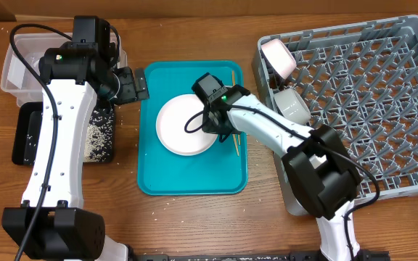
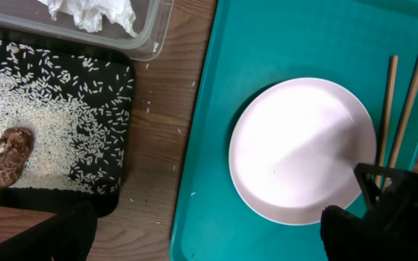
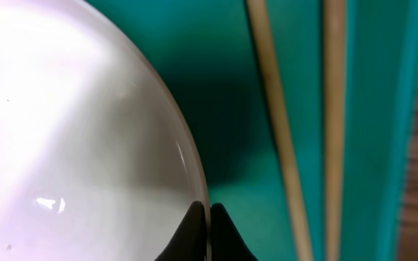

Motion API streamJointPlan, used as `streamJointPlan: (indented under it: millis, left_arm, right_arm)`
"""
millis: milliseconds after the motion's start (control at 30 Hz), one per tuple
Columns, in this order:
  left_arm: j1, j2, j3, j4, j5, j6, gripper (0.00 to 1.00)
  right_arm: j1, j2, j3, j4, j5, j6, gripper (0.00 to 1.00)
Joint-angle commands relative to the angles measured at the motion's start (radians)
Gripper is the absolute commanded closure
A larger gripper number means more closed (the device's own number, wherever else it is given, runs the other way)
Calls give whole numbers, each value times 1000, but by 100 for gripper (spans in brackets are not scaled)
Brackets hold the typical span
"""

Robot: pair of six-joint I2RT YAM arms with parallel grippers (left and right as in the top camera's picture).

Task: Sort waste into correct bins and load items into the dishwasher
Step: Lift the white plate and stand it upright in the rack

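1. White plate point(image 1: 183, 127) lies on the teal tray point(image 1: 194, 181), with the right claw point(image 1: 218, 125) at its right rim and the dish rack point(image 1: 383, 109) off to the right.
2. Left claw point(image 2: 209, 250) hangs spread wide, holding nothing, above the counter point(image 2: 165, 145) and the tray edge.
3. Right claw's tips pinch the plate's thin rim; it looks stiff, glossy, likely slippery and breakable.

The white plate point(image 2: 303, 148) is glossy and smooth, the teal tray point(image 2: 281, 36) matt plastic, the chopsticks point(image 2: 388, 109) bare wood.

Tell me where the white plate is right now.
In the overhead view, the white plate sits mid-table on the teal tray, left of the two chopsticks, with the right gripper shut on its right rim.
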Motion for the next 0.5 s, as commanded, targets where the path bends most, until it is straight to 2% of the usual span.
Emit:
streamJointPlan:
  millis: [0, 200, 333, 467]
  left_arm:
    - [2, -5, 18, 1, 7, 11, 0]
    - [2, -5, 18, 1, 7, 12, 0]
    - [2, -5, 18, 1, 7, 11, 0]
    - [2, -5, 18, 1, 7, 11, 0]
  right_arm:
    - [-33, -142, 108, -76, 18, -175, 96]
    - [-85, -341, 186, -143, 103, -331, 96]
    - [-146, -494, 187, -212, 354, -403, 96]
    - [-205, -554, 187, -229, 601, -513, 96]
